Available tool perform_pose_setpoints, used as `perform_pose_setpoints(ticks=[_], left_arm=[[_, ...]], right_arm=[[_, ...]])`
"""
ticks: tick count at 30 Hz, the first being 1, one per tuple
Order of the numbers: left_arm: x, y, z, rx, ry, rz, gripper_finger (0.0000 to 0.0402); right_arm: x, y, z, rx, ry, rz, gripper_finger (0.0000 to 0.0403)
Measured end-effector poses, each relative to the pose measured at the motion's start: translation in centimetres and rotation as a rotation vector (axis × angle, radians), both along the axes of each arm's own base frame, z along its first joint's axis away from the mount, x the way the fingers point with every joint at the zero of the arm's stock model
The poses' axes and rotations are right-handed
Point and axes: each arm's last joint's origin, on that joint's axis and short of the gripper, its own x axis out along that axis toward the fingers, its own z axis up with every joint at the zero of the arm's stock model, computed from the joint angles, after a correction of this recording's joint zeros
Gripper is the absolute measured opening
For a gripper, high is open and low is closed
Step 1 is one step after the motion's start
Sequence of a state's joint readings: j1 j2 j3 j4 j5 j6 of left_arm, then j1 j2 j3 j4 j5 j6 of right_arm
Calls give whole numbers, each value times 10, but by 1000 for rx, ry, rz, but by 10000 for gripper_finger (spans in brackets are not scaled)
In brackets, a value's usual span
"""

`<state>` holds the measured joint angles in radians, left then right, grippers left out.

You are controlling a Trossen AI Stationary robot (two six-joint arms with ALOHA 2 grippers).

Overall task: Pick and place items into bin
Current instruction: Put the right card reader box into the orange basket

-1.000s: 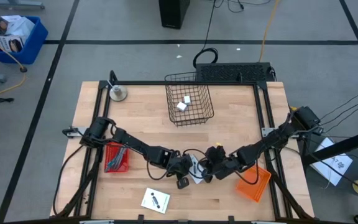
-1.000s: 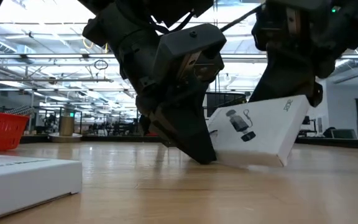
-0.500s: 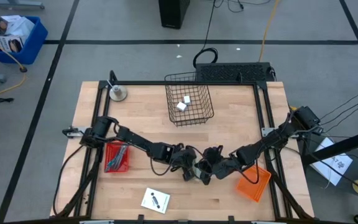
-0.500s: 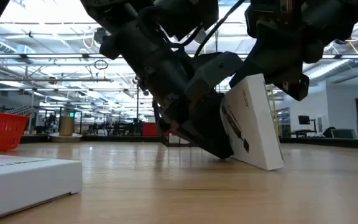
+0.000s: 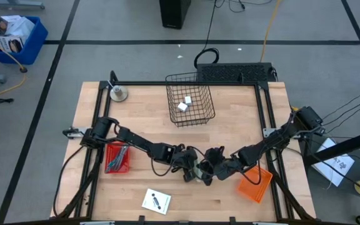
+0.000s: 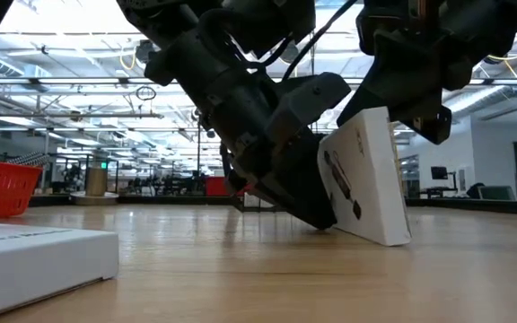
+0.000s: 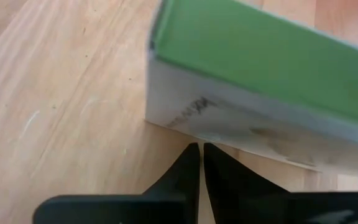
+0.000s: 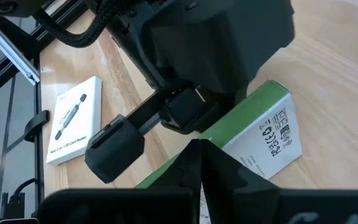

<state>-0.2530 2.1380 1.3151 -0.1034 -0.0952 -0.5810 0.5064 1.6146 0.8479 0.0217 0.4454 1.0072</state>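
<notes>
Tilting on its edge near the tabletop's (image 5: pixel 242 119) front edge, the white-and-green flat box (image 6: pixel 366 179) is leaning between the closed left claw (image 5: pixel 191 175) and closed right claw (image 5: pixel 207 176).

A wire basket (image 5: pixel 190 103) holding two small blocks (image 5: pixel 185 104) sits at the table's (image 5: pixel 242 125) back edge, centre. A tilted box (image 6: pixel 366 175) stands near the front, between both grippers; another box (image 5: pixel 156 201) lies flat at the front edge.
</notes>
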Motion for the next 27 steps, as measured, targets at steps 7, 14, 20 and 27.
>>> perform_pose_setpoints(ticks=[7, 14, 20, 27], left_arm=[[-1, -2, 0, -11, 14, -48, 31], [-13, -3, 17, -13, 80, -63, 31], [-20, -7, 42, 31, 39, -85, 31], [-30, -3, 73, 80, 2, -101, 31]], right_arm=[[-2, 1, -1, -6, 8, 4, 0], [-2, 1, -2, -9, 16, 5, 0], [-2, 1, -2, -11, 11, 10, 0], [-2, 1, -2, -8, 14, 8, 0]])
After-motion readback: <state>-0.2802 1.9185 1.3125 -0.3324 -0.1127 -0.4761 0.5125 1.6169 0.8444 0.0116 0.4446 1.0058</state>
